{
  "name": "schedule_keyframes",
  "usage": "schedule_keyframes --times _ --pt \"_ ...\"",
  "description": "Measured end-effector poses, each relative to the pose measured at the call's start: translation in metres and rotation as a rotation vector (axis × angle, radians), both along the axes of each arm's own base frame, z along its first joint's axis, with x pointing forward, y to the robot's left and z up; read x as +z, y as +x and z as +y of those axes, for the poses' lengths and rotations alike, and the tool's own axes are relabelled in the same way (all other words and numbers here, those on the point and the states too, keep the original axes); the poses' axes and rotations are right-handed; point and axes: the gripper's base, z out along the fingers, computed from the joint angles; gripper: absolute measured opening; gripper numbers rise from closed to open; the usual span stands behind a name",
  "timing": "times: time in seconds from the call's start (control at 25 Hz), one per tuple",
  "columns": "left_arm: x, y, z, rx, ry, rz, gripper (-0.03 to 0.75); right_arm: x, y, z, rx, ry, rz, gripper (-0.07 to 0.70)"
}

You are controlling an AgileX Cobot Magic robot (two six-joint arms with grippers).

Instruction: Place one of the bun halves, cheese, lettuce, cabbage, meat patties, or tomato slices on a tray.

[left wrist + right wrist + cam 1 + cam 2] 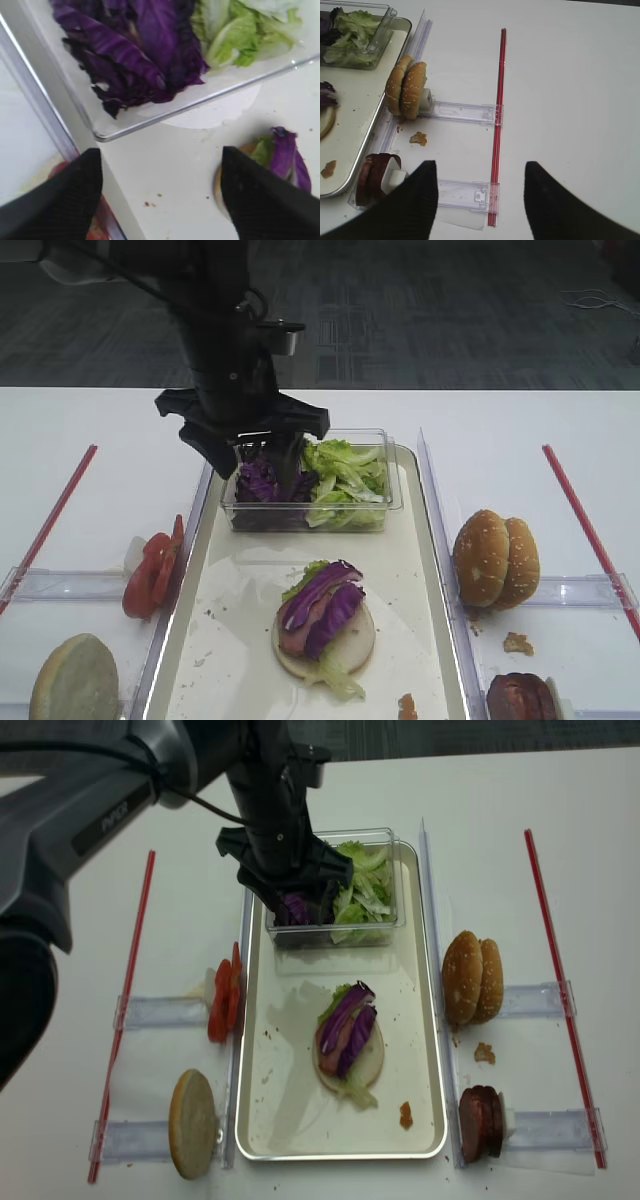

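Note:
My left gripper (258,462) hangs open and empty over the near left corner of the tub, above purple cabbage (135,55) and frilly lettuce (345,480). On the silvery tray (240,630) lies a bun base topped with lettuce, a pink slice and cabbage (325,615). Tomato slices (150,570) stand left of the tray, with one bun half (75,680) nearer. Two bun halves (495,558) and meat patties (370,177) stand on the right. My right gripper (480,172) is open and empty over the table beside the patties. Cheese is out of view.
The clear plastic tub (395,502) sits at the tray's far end. Clear plastic holders (465,112) and red strips (497,125) lie on the white table on both sides. A crumb (418,138) lies near the right-hand buns, and another scrap (406,706) is on the tray.

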Motion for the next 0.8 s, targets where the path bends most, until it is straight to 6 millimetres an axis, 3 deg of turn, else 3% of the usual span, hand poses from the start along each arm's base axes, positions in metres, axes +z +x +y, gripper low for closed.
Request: schedule_keyframes --times 0.4,0.8 --pt "0.000 0.028 0.061 0.130 0.048 -0.023 0.475 0.000 0.000 0.000 0.000 0.000 0.000 0.412" --pt "0.001 0.043 0.108 0.246 0.055 -0.024 0.475 0.000 0.000 0.000 0.000 0.000 0.000 0.412"
